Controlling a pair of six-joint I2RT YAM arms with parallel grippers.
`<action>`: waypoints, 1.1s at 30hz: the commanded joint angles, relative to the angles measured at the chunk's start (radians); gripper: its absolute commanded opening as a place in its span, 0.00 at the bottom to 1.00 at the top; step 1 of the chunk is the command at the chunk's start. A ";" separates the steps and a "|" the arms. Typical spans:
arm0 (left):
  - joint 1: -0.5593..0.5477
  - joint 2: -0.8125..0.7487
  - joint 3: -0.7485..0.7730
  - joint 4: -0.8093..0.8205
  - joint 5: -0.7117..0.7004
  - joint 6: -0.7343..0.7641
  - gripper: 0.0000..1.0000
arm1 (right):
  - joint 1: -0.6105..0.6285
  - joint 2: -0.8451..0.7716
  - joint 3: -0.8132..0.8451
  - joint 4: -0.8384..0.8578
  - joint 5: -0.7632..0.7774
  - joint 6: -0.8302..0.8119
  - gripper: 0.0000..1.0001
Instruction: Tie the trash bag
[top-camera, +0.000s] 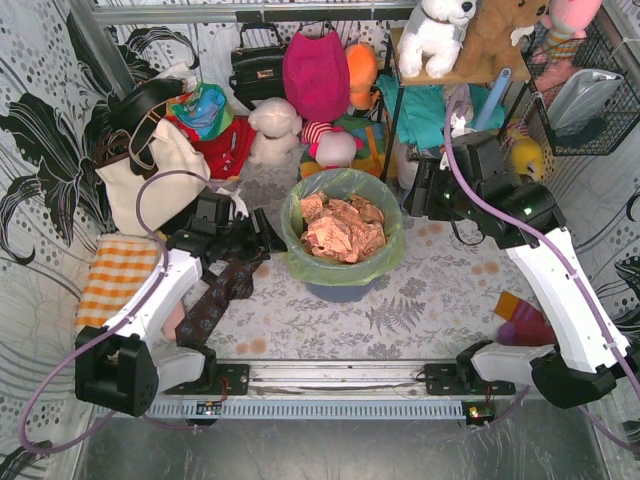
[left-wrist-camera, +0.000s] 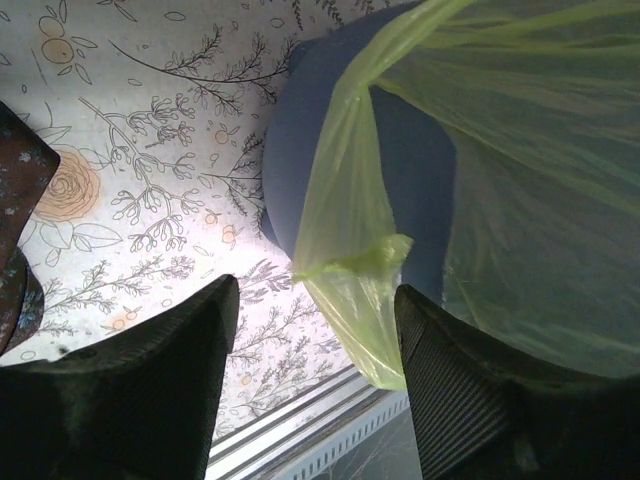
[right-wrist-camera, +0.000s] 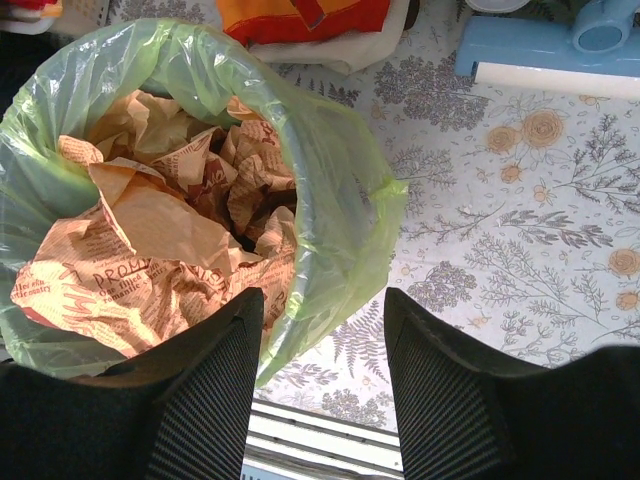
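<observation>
The trash bag is thin light-green plastic lining a round blue-grey bin at the table's middle, with crumpled pinkish-brown paper inside. Its rim is folded over the bin's edge. My left gripper is open just left of the bin; in the left wrist view a hanging flap of the bag lies between its fingers, not pinched. My right gripper is open at the bin's right rim; in the right wrist view the bag's draped edge shows beyond the gripper.
A dark patterned tie lies under the left arm. An orange checked cloth lies at the left. Bags and plush toys crowd the back. A shelf with toys stands back right. An orange and purple object lies at the right.
</observation>
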 joint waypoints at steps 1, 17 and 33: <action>0.002 0.027 -0.036 0.128 0.035 -0.006 0.70 | -0.004 -0.018 -0.011 -0.016 -0.006 0.030 0.52; 0.003 0.017 -0.020 0.020 -0.094 0.016 0.50 | -0.003 0.003 -0.001 -0.003 -0.026 0.021 0.52; -0.092 0.049 0.015 0.103 -0.010 -0.065 0.64 | -0.003 0.006 -0.001 0.002 -0.033 0.023 0.53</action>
